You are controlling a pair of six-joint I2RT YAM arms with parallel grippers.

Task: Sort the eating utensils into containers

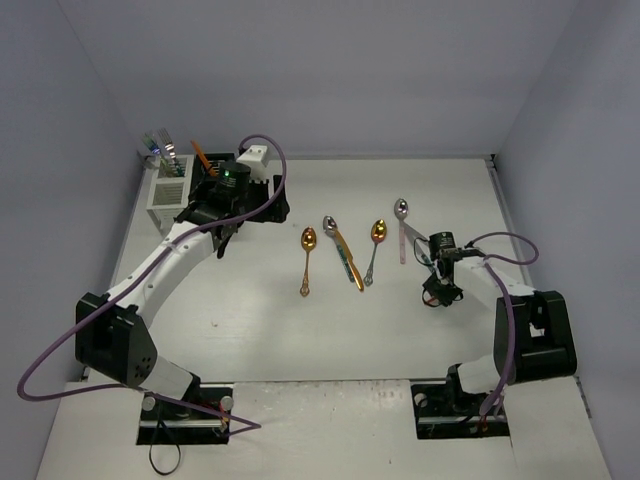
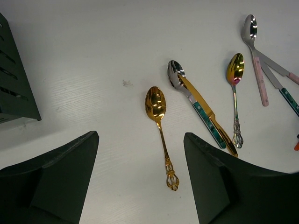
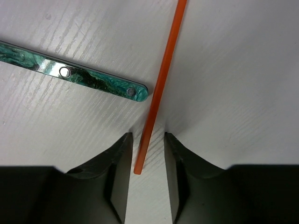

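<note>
Several utensils lie in a row mid-table: a gold spoon [image 1: 308, 258] [image 2: 159, 126], a teal-handled silver spoon [image 2: 187, 93] crossed by a gold knife [image 1: 347, 256] [image 2: 210, 119], an iridescent spoon [image 1: 375, 248] [image 2: 235, 88] and a pink-handled spoon [image 1: 401, 225] [image 2: 256, 56]. My left gripper [image 1: 222, 200] [image 2: 140, 135] is open and empty above the table beside the black caddy [image 1: 272, 190] [image 2: 14, 79]. My right gripper [image 1: 436, 275] [image 3: 147, 137] is down at the table, jaws part open on either side of the end of an orange-red chopstick [image 3: 159, 88], with gaps on both sides. A teal handle [image 3: 70, 72] lies next to it.
The white caddy [image 1: 165, 195] stands at the back left with utensils in it; an orange stick [image 1: 200, 155] pokes up near it. Pink- and teal-handled knives [image 2: 282, 81] lie at the right of the row. Walls close in on three sides.
</note>
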